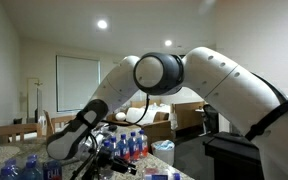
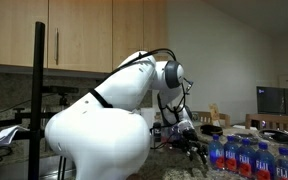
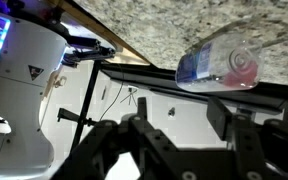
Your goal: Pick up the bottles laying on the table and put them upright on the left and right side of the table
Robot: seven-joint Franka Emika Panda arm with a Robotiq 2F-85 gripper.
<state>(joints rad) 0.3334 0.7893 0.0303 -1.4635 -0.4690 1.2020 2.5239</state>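
- Gripper: in the wrist view the jaws stand apart, partly spread, with only pale wall showing between the fingers. It has hold of nothing.
- Lying bottle: on its side on the table, close against the table's dark edge, with its length running roughly along that edge. It has a blue label band and a clear body. It is apart from the gripper and no finger touches it.
- Room: speckled stone top shows on the side of the lying bottle away from the edge. On the edge side there is hardly any margin before the drop-off.
- Upright bottles: a tight cluster with blue and red bands, standing on the table just beside the gripper in an exterior view. The same cluster shows in both exterior views and sits toward one end of the table.
- Gripper hangs low over the table top, between the arm's bulk and the cluster. I cannot tell how much of a gap there is to the nearest upright bottle.
- Arm: folded and arched high, the elbow well above the table.
- Beyond the table edge, the wrist view shows the white robot base and a dark stand frame.
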